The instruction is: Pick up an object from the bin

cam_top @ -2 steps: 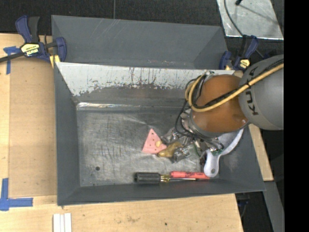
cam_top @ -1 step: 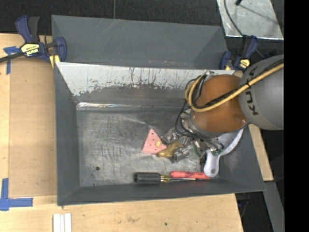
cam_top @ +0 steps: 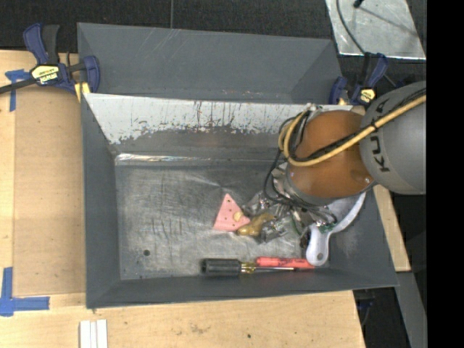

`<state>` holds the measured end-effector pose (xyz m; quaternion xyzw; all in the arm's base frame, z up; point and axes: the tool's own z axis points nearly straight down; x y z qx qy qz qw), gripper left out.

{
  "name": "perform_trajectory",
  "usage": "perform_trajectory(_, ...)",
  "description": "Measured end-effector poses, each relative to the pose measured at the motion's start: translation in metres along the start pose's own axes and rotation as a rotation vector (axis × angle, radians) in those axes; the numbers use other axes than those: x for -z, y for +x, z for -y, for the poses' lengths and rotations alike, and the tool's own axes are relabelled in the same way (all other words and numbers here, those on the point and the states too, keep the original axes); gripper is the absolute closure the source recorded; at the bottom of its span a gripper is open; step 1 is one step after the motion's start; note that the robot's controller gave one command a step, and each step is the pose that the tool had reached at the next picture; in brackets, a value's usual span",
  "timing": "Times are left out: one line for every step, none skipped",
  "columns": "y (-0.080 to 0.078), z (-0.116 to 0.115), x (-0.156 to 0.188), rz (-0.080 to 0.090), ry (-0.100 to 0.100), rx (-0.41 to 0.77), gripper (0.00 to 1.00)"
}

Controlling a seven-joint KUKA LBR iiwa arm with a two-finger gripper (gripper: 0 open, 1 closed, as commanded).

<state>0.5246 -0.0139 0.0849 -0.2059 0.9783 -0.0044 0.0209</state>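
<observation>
Fingers, grip unreadable, over brassy clutter beside pink wedge pointing toward far wall.

In the bin, the end effector hangs over the right part of the floor, above a small heap of metal bits. A triangular wedge lies just left of that heap, and a curved plastic piece lies right of it. A screwdriver lies along the near wall, nearer than the rest.
</observation>
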Motion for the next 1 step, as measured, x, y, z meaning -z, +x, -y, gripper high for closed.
perform_trajectory(0.0003,-0.0002,0.0108,-0.014,-0.005,0.001,1.00)
